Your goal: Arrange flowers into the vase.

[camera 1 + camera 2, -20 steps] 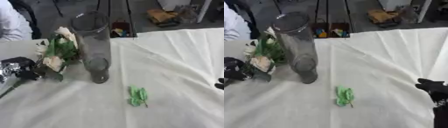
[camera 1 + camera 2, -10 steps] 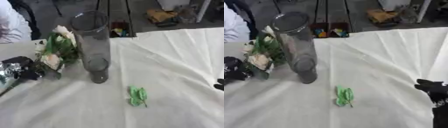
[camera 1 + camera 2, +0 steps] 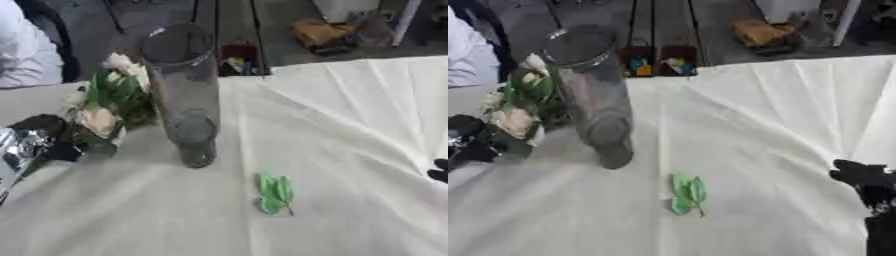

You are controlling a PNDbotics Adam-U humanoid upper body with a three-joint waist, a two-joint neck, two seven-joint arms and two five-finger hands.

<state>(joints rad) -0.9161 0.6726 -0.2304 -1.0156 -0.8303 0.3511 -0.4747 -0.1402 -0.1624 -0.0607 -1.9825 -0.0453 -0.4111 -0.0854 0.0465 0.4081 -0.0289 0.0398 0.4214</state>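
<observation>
A tall clear glass vase [image 3: 182,90] stands upright on the white cloth, left of centre, and I see no stems inside it. Just to its left is a bunch of cream and white flowers [image 3: 103,102] with green leaves, leaning beside the vase's wall. My left hand [image 3: 37,142], black and silver, is curled around the bunch's lower end at the left edge. A loose green leaf sprig [image 3: 275,193] lies flat on the cloth in front of the vase. My right hand [image 3: 864,179] rests at the right edge, far from the vase, holding nothing.
A white cloth [image 3: 350,125] with creases covers the table. Beyond its far edge are dark floor, a small box of coloured items [image 3: 658,62] and a brown object [image 3: 763,34]. A person's white sleeve [image 3: 26,50] shows at the upper left.
</observation>
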